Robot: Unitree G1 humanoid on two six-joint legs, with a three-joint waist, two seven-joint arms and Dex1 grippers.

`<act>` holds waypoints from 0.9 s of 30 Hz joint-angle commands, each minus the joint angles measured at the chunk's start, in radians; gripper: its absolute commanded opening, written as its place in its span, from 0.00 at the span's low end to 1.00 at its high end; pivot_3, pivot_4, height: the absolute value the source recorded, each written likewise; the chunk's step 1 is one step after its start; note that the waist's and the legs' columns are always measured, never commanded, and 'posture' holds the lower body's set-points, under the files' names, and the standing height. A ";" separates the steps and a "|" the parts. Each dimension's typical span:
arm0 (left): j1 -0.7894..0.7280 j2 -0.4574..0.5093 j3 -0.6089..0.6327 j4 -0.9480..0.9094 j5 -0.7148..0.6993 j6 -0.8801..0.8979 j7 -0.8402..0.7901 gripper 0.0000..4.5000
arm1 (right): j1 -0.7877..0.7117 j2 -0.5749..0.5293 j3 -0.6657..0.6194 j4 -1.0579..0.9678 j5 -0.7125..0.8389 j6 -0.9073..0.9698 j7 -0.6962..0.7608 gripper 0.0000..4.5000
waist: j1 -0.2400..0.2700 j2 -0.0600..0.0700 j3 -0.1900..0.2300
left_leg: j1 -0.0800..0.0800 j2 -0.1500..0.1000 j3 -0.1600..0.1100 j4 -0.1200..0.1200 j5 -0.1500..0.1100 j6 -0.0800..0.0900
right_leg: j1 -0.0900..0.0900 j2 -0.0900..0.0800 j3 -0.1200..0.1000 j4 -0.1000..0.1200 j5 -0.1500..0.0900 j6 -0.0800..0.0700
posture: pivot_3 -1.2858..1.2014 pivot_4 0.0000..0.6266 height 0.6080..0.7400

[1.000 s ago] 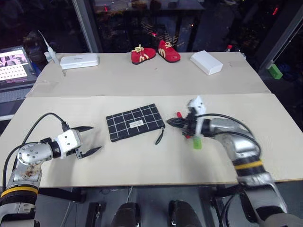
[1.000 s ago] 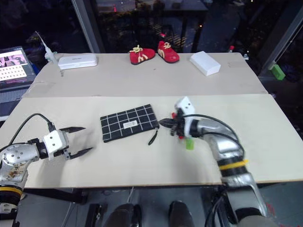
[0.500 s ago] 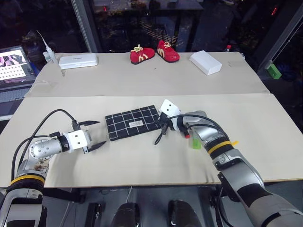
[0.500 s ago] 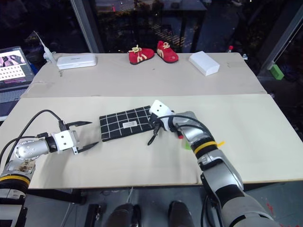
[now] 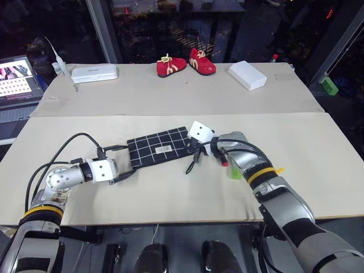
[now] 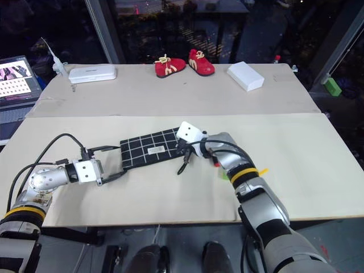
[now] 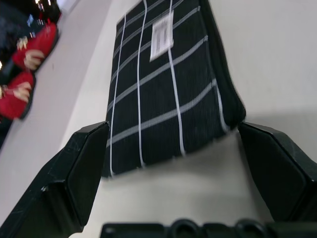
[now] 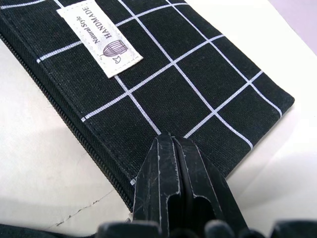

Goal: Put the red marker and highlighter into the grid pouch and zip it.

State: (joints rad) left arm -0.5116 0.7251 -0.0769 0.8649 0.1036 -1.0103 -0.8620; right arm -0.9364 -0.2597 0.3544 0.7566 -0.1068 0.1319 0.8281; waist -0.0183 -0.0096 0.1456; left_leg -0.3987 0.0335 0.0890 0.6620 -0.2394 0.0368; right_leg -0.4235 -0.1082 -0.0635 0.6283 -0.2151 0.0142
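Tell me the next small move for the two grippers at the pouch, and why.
Probably close the left gripper on the grid pouch's near end to pin it. Its open fingers straddle that end, while the shut right gripper rests at the zipper end by the pull strap. The pouch looks zipped, with the highlighter outside.

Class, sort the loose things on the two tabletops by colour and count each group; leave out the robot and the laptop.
Red: 3, two shoes and the red marker
White: 3, a flat case, a box and a water flosser
Green: 1, the highlighter
Black with white grid: 1, the grid pouch
Total: 8
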 commanded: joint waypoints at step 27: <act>-0.274 -0.038 -0.179 0.353 0.276 -0.223 0.308 0.67 | 0.025 -0.023 -0.063 -0.009 -0.007 0.014 -0.008 0.00 | 0.004 0.000 0.000 | -0.001 0.000 0.000 0.000 0.000 0.000 | 0.000 0.000 -0.001 0.000 0.000 0.000 | 0.52 0.24 1.00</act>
State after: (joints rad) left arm -0.7728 0.6767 -0.2577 1.2137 0.3966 -1.2241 -0.5450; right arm -0.9196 -0.2677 0.3078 0.7498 -0.1094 0.1385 0.8250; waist -0.0148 -0.0097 0.1456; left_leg -0.4001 0.0331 0.0890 0.6620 -0.2393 0.0368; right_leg -0.4242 -0.1084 -0.0652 0.6283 -0.2151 0.0144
